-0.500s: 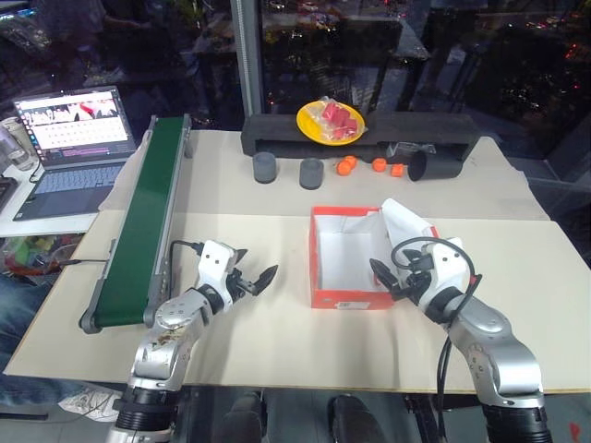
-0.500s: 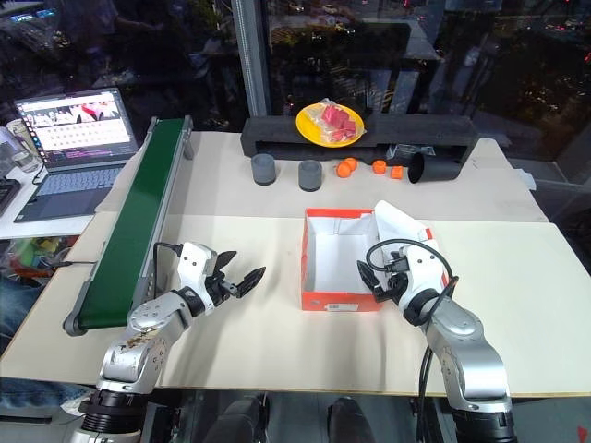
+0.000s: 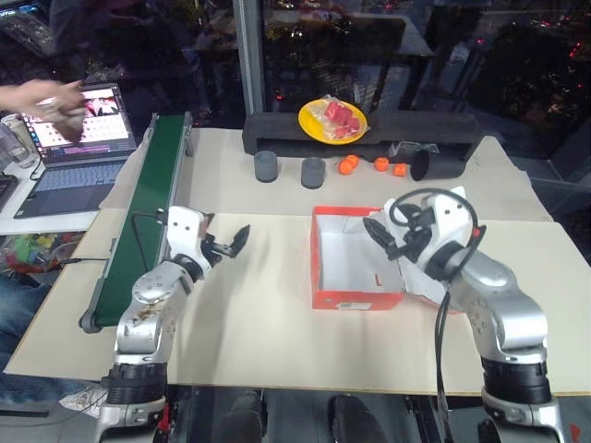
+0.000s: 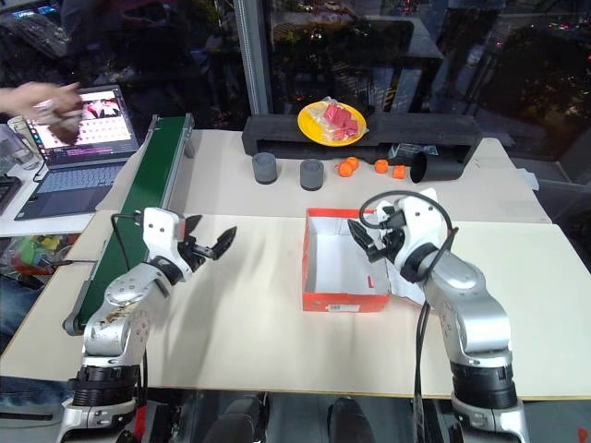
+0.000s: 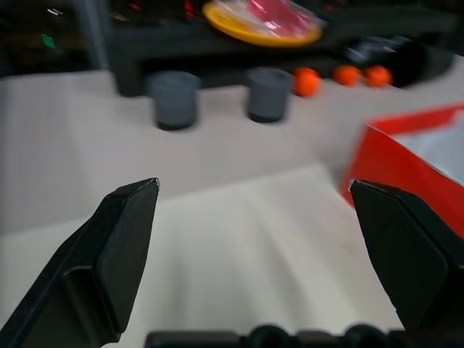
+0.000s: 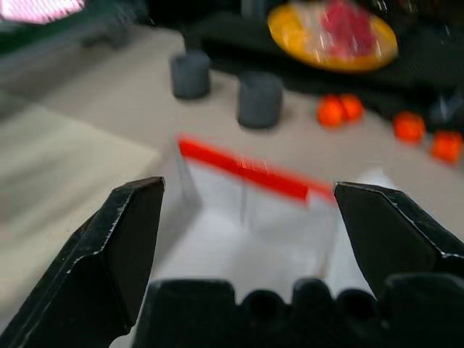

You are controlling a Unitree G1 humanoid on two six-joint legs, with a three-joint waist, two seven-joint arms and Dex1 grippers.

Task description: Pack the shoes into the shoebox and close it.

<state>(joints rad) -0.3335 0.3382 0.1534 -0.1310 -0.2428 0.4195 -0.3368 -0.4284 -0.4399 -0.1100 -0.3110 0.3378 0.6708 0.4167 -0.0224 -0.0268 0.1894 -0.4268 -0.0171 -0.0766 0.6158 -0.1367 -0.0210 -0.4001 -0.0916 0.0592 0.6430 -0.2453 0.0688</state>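
Observation:
The shoebox [image 3: 343, 297] is a red-orange cardboard box standing open at the table's middle, white inside, with its lid folded open on its right side. The shoes are out of view. My right gripper [image 3: 379, 239] hovers open over the box's right half, pointing left, nothing between its fingers. In the right wrist view its black fingers [image 6: 123, 239] frame the box's far red rim [image 6: 246, 168]. To the left of the box my left gripper [image 3: 231, 242] hangs open and empty above bare table. The left wrist view shows the box's corner [image 5: 406, 156] beside its right finger.
A green conveyor belt [image 3: 143, 221] runs along the table's left side, with a laptop [image 3: 69, 148] beyond it and a person's hand [image 3: 42, 95] above the laptop. At the back: two grey cups [image 3: 266, 167], orange balls [image 3: 348, 165], a yellow plate [image 3: 331, 121] on black foam, a tipped black cup [image 3: 434, 166].
Both arms have lifted. The left gripper rose and drew back to the left; the right gripper rose from the box's front right corner to over its inside. A person's hand appeared at the laptop.

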